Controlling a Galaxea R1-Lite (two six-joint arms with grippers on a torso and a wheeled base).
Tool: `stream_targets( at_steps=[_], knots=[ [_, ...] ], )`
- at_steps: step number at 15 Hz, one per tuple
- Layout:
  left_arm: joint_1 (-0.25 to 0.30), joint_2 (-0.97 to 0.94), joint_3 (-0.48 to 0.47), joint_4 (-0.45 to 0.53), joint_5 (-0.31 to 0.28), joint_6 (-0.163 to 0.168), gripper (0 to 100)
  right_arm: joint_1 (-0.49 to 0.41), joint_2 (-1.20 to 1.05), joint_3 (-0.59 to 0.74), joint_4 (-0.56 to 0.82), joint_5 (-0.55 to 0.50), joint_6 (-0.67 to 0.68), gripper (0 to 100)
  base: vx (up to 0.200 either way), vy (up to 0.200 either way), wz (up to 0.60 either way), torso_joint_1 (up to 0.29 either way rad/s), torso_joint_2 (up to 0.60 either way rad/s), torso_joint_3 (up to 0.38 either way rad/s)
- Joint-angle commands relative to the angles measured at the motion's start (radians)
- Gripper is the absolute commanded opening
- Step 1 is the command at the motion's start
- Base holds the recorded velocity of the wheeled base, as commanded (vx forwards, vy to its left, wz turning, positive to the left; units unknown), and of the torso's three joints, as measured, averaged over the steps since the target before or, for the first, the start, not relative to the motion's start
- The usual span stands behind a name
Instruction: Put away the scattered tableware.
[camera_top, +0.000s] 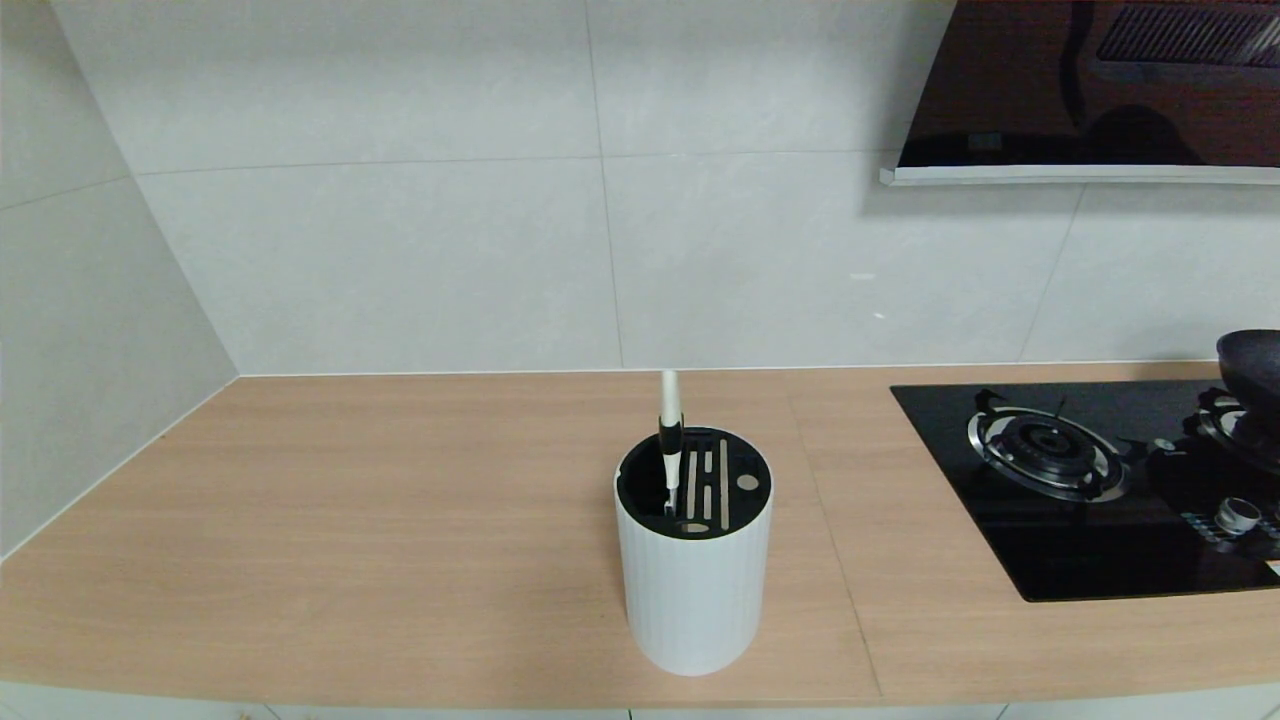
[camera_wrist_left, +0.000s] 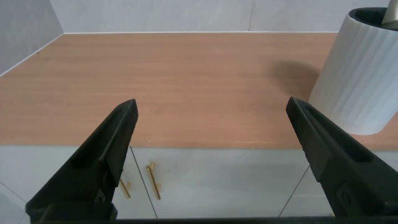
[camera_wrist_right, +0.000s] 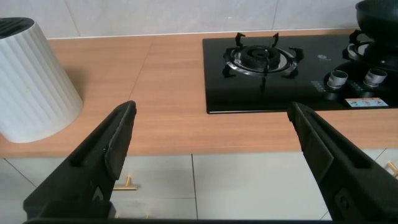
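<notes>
At lower centre, the white ribbed cylindrical holder (camera_top: 693, 580) hugs the wooden table (camera_top: 400, 520) edge; the wide-open left claw (camera_wrist_left: 210, 109) or right claw (camera_wrist_right: 210, 109) could topple it.

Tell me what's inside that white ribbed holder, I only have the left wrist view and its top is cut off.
Observer: One utensil with a white and black handle stands upright in the holder, in the open compartment on the robot's left side of its slotted black top.
Operator: What's past the holder, on its other side?
Observer: A black gas stove is set into the wooden counter, to the robot's right of the holder.
Operator: And the right gripper?
Observer: The right gripper is open and holds nothing, in front of the counter's edge, facing the stretch between holder and stove.
</notes>
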Motion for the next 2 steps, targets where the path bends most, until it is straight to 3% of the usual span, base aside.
stream_targets(
  at_steps=[1,2],
  knots=[
    [0.0,0.001,0.0,0.0,0.0,-0.001,100,0.001,0.001,0.0,0.0,-0.001,0.001,100,0.0,0.0,0.0,0.0,0.0,0.0],
    [0.0,0.001,0.0,0.0,0.0,0.001,100,0.001,0.001,0.0,0.0,-0.001,0.003,100,0.0,0.0,0.0,0.0,0.0,0.0]
  ],
)
